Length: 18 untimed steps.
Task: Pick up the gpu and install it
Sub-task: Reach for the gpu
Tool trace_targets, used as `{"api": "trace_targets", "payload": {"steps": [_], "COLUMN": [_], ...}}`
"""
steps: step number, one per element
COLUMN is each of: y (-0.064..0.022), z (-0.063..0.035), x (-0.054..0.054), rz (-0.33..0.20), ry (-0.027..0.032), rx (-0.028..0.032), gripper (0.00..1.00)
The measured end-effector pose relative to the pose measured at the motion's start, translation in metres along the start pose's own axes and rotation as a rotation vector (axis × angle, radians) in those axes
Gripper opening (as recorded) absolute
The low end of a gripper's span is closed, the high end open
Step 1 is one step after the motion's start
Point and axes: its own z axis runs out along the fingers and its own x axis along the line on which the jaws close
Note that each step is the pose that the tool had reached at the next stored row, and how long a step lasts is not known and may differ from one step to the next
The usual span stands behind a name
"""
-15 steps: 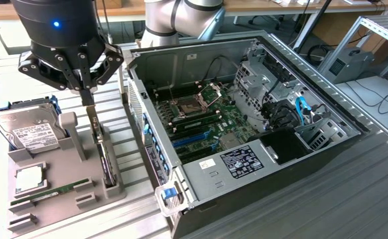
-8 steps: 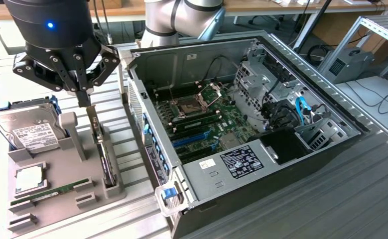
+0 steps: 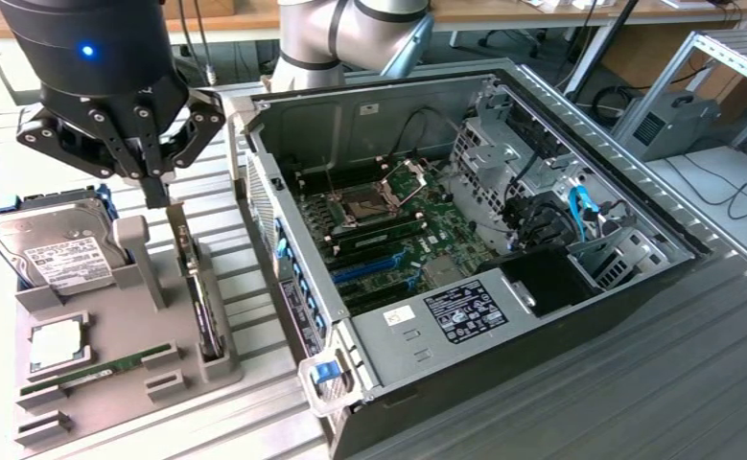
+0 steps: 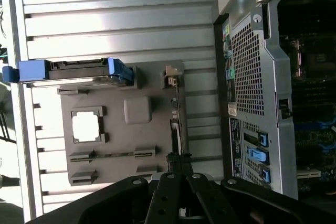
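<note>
A black gripper (image 3: 158, 196) hangs high over the near half of a grey holder (image 3: 117, 316) on a ribbed metal bench (image 3: 680, 383). Its fingers are closed together, with no gap showing between them. Their tips sit above the near half of the gpu (image 3: 200, 297); they do not pinch it.

The gpu stands upright on its long edge in a slot on the side of the holder nearest the open computer case (image 3: 270, 220). Its long axis runs from the holder's far edge toward its near edge, roughly parallel to the case's side wall. It is seen edge-on as a thin dark strip.

In the wrist view, the gripper (image 4: 178, 158) looks down along the gpu (image 4: 176, 124), a narrow line leading away from the fingertips across the holder (image 4: 136, 140), beside the case (image 4: 247, 77).

Also on the holder are a hard drive (image 3: 54, 251) in a blue frame, a square chip (image 3: 56, 345) and a green memory stick (image 3: 98, 369).
</note>
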Motion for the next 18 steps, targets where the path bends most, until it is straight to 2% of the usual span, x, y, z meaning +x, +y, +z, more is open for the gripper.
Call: {"api": "trace_targets", "payload": {"steps": [18], "y": [-0.0072], "z": [0.0003], "x": [0.0025], "rz": [0.000], "ry": [0.0001], "rx": [0.0000], "gripper": [0.11]}}
